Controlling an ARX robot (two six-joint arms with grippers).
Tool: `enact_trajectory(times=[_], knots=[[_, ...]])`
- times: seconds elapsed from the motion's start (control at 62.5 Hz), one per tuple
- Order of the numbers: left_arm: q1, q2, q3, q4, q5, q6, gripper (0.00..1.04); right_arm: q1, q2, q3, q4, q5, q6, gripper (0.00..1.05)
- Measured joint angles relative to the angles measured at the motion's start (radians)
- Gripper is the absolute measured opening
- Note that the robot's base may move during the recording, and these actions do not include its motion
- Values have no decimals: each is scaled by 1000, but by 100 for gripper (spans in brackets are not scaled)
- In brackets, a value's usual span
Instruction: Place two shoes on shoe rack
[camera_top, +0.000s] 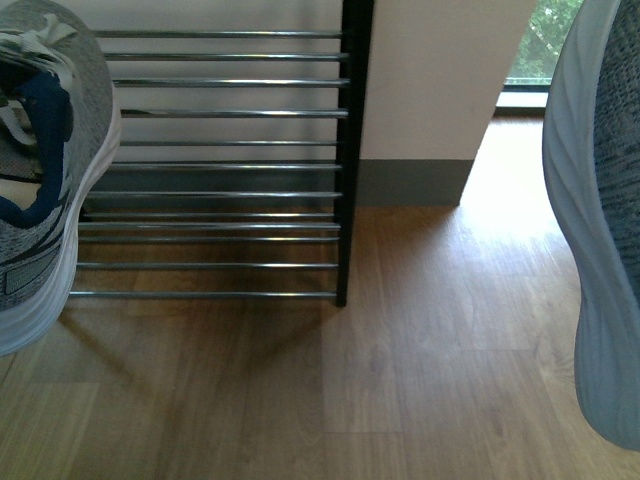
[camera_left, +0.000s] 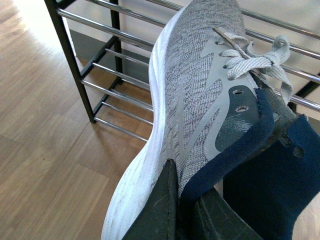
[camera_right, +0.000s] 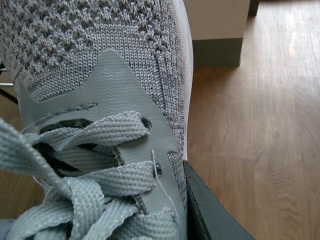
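Grey left sneaker (camera_top: 60, 180) clenched by left gripper (camera_left: 184, 196), right sneaker (camera_top: 605, 220) by right gripper (camera_right: 196, 192), rack (camera_top: 347, 150)

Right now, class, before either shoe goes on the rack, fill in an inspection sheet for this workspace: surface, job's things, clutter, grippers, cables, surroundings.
Surface: wood-plank floor, sunlit near the wall.
Job's things: black rack with chrome bars, no shoe on the tiers in view; left shoe and right shoe, grey knit with white soles, both held up off the floor.
Clutter: nothing seen.
Grippers: left gripper shut on the left shoe's navy collar; right gripper shows one finger against the right shoe's side, holding it.
Cables: nothing seen.
Surroundings: pale wall with grey skirting; window with greenery outside.
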Motion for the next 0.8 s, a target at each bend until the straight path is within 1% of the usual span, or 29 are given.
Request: enact_trajectory(times=[0.144,0.8], knots=[[7,0,-1,0,-5,0,2,3,-2,0,0,-17,0,2],[5,0,-1,0,-1,0,2,3,-2,0,0,-6,0,2]])
